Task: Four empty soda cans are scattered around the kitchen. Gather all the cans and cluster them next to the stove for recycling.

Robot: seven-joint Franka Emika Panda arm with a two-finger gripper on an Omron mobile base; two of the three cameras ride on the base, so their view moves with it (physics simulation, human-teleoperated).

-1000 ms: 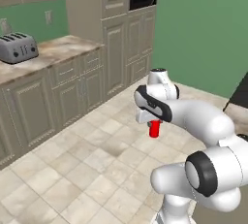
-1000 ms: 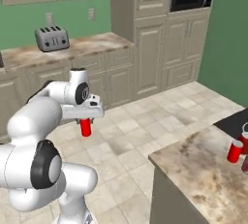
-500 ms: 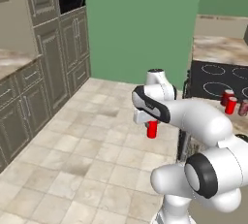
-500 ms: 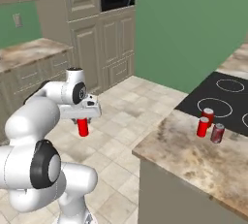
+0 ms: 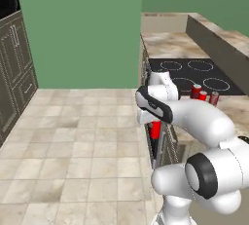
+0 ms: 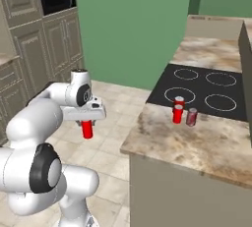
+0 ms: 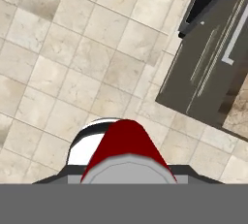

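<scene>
**Can in the grip, stove just to the right**

From my left base camera, the gripper (image 5: 154, 121) hangs over the tiled floor (image 5: 73, 136) right beside the stove's (image 5: 194, 73) front panel, pinching a red soda can (image 5: 155, 129) that points straight down from the jaws. Past the arm, on the counter (image 5: 228, 104) at the near edge of the stove, I count three more cans (image 5: 203, 95), standing close together.

The right base camera gives me what the left one hides: the full cooktop (image 6: 202, 88) with its four white rings, and the three parked cans (image 6: 183, 113) clearly resolved, two bright red and upright, touching or nearly so, and a third darker one just beside them, all at the seam between black glass and tan stone (image 6: 197, 142). It also shows the held can (image 6: 87, 129) well apart from that counter's edge, with bare floor (image 6: 118, 123) between them.

The hand camera looks straight down the held can (image 7: 127, 150), which sits centred between the fingers. Beyond it lie floor tiles (image 7: 72, 63), and to the upper right the dark stove front (image 7: 213, 68) with its handle, close but not touching.

Left of the stove the floor runs open to the beige cabinets (image 6: 39, 54) and green wall (image 5: 78, 29).
</scene>
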